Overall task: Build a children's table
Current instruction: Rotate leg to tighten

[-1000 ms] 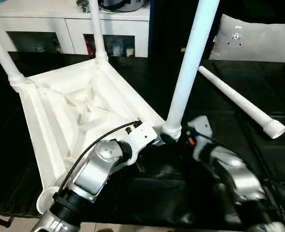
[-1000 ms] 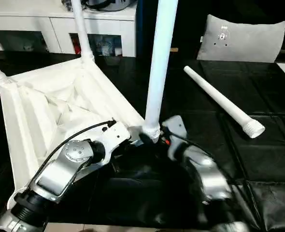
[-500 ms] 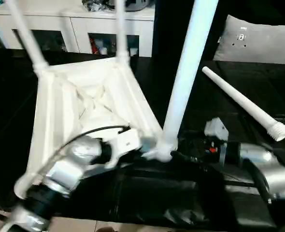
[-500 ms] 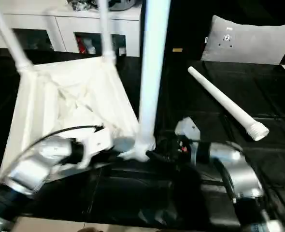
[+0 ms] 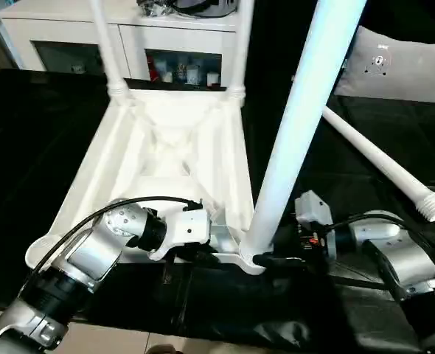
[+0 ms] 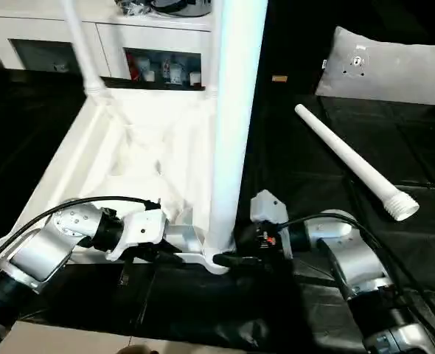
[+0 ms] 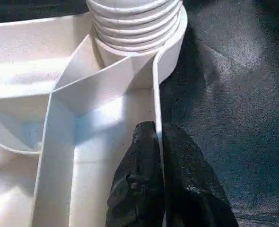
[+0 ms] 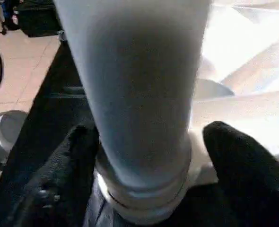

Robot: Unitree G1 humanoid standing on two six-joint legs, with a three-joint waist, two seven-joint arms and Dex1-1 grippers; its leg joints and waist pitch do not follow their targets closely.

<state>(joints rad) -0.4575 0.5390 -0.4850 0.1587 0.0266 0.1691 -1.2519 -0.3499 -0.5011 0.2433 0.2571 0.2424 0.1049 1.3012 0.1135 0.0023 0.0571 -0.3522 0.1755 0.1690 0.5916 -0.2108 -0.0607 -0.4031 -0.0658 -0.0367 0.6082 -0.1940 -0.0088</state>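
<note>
Change since one second ago: the table top (image 5: 169,158) has swung round on the black surface (image 5: 40,133), so the two far legs now stand at 11 and 12 o'clock. The right gripper (image 8: 144,156) has stayed at the leg's base.

Table top: white, inverted, ribbed underside up, centre-left of the head view.
Near leg: upright in the corner socket (image 7: 144,28) at the top's 5 o'clock corner, threads partly showing.
Far legs: two, upright in the far corners.
Loose leg (image 5: 383,166): lying at 2 o'clock, well apart from the top, threaded end toward the robot.
Left gripper (image 7: 161,184): clenched on the top's thin side wall, one finger each side, near the socket.
Right gripper: fingers (image 8: 239,156) straddle the near leg's base, jaws spread; contact cannot be told.
Cushion (image 5: 398,63): grey-white, at 1 o'clock.
Cabinet (image 5: 70,37): white, at 11 o'clock.
</note>
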